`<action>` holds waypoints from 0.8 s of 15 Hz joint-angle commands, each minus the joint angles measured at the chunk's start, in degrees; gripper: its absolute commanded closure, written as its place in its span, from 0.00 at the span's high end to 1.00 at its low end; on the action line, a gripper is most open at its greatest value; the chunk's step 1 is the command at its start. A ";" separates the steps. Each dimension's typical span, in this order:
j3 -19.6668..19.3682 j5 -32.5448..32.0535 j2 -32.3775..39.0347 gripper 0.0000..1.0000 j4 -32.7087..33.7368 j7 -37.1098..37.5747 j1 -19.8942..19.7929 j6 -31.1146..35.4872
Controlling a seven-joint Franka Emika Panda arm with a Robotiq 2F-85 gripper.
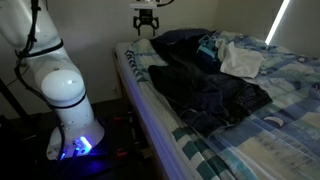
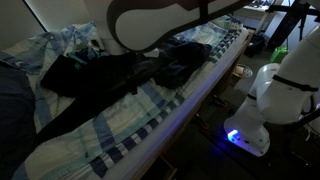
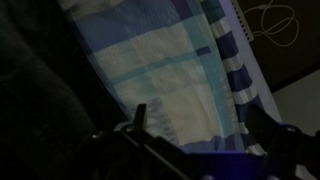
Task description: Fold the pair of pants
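Note:
The dark pair of pants (image 1: 205, 90) lies crumpled across the middle of the bed in both exterior views (image 2: 120, 68). In the wrist view the pants (image 3: 30, 70) fill the dim left side. My gripper (image 1: 146, 22) hangs high above the far corner of the bed, just to the side of the pants. In the wrist view its fingers (image 3: 210, 140) stand apart over the blue plaid blanket (image 3: 160, 70), with nothing between them. The gripper is open and empty.
A white cloth (image 1: 241, 60) and other bunched fabric lie on the blanket (image 1: 290, 100) beyond the pants. The bed's edge (image 2: 190, 100) runs beside the robot base (image 1: 68, 100), which glows blue at its foot. Cables (image 3: 270, 20) lie on the floor past the edge.

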 commanded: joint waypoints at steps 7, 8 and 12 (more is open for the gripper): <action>2.84 -0.83 13.07 1.00 9.28 -0.72 1.00 3.87; 3.46 -1.36 14.77 1.00 10.60 -1.18 1.37 4.28; 5.79 -4.32 21.85 1.00 16.30 -3.55 3.62 5.22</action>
